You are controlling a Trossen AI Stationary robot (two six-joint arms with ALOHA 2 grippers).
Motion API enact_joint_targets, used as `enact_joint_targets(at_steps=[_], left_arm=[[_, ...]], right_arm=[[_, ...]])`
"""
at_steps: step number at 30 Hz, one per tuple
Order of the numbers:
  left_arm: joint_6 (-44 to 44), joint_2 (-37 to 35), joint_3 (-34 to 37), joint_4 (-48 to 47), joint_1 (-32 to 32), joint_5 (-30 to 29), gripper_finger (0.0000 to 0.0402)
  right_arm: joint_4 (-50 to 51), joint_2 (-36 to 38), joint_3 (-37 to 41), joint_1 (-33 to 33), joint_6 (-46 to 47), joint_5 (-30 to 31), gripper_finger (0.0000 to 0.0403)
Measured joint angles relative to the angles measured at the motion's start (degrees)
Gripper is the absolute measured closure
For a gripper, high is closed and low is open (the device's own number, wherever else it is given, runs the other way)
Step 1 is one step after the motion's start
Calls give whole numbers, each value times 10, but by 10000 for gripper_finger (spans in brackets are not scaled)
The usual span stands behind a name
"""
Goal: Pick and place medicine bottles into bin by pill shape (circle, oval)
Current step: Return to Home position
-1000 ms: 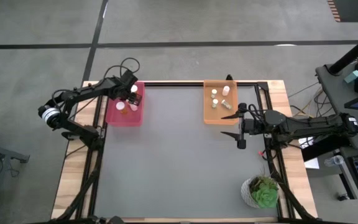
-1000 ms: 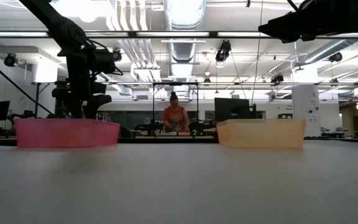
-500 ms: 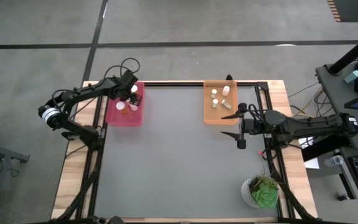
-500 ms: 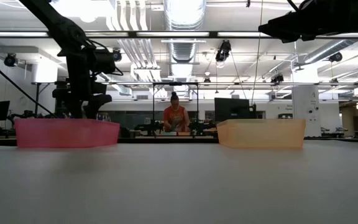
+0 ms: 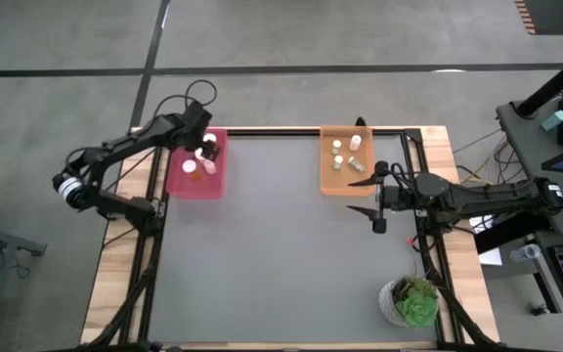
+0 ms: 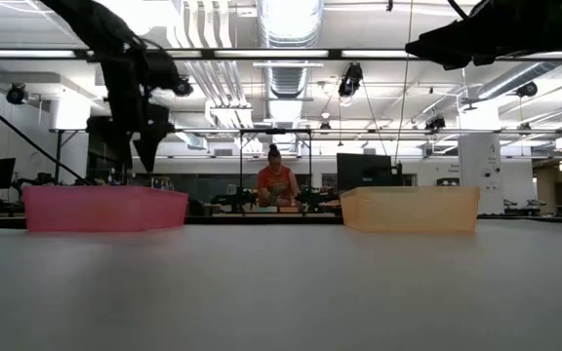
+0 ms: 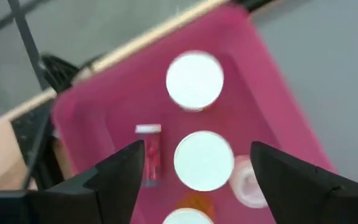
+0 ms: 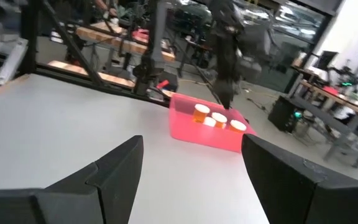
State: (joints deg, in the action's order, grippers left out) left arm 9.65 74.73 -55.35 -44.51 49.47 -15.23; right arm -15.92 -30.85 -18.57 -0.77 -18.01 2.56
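Several small white-capped medicine bottles [image 5: 206, 149] stand in the pink bin [image 5: 174, 182] at the table's far left. From above their caps [image 7: 202, 160] show, and one bottle [image 7: 149, 153] lies on its side. More bottles [image 5: 338, 148] rest in the orange bin [image 5: 326, 186] at the far right. My left gripper [image 7: 197, 155] hangs open and empty above the pink bin, pointing down; it also shows in the high view [image 5: 201, 135] and the low view [image 6: 137, 156]. My right gripper [image 5: 362, 196] is open and empty, level, just off the orange bin's near right corner.
A green plant in a white pot [image 5: 413, 301] stands at the table's near right corner. The grey tabletop [image 5: 281, 264] stretches between and in front of the two bins. A person [image 6: 275, 183] sits in the room far behind the table.
My left gripper has risen straight above the pink bin and drawn a little toward the table's far edge. The bottles stay in the bin. My right arm has kept still.
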Motion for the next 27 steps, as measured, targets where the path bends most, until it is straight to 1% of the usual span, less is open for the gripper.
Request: enact_joint_targets(at_steps=[2,4,7,10,14,17,20,27], left_arm=[[0,-29,-4,-1,-10,2,125],[-10,-66,-3,3,-29,18,125],[-14,-131,15,20,-90,43,125],[-33,-200,52,69,-188,55,125],[-102,-303,132,151,-342,101,125],[-120,-381,195,240,-431,113,133],[-144,-455,249,295,-475,114,162],[-182,-595,329,311,-481,108,271]], right_arm=[[2,0,0,0,0,14,138],[5,0,0,0,-6,16,138],[6,7,0,0,-6,16,138],[7,23,0,0,-10,13,138],[15,52,1,0,-4,-24,138],[24,77,5,0,5,-45,138],[24,100,17,0,-2,-45,138],[24,170,50,0,-5,-46,138]])
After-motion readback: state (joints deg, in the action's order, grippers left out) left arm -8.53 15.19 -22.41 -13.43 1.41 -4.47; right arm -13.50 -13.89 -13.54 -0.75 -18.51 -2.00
